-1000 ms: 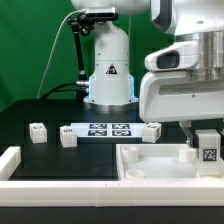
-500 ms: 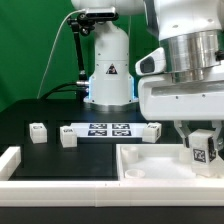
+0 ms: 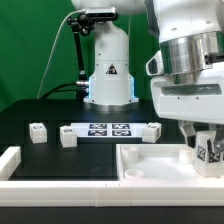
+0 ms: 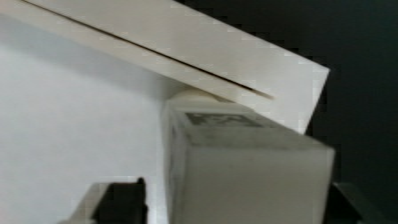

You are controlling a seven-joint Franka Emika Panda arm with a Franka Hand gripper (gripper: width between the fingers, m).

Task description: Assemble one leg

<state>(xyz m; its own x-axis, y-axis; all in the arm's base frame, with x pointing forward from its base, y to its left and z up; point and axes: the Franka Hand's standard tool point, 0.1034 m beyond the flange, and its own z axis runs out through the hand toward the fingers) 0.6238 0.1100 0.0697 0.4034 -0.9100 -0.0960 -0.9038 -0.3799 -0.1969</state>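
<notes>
My gripper [image 3: 206, 140] is partly open around a leg [image 3: 210, 152], a small white post with a black-and-white tag on its face. The leg stands upright on the right part of the large white rimmed panel [image 3: 150, 167], near the panel's right side. In the wrist view the leg [image 4: 249, 165] fills the space between the dark fingers [image 4: 121, 200] of the gripper [image 4: 240, 212], with the panel's floor [image 4: 71, 120] and rim [image 4: 214, 55] behind it.
Three more legs stand on the black table: two at the exterior view's left [image 3: 38, 131] [image 3: 67, 137] and one behind the panel [image 3: 152, 132]. The marker board [image 3: 105, 129] lies between them. A white rail [image 3: 10, 160] borders the front left. The robot base [image 3: 108, 70] stands behind.
My gripper has stayed in about the same place and turned a good way with the leg. The leg's tag now faces less to the front.
</notes>
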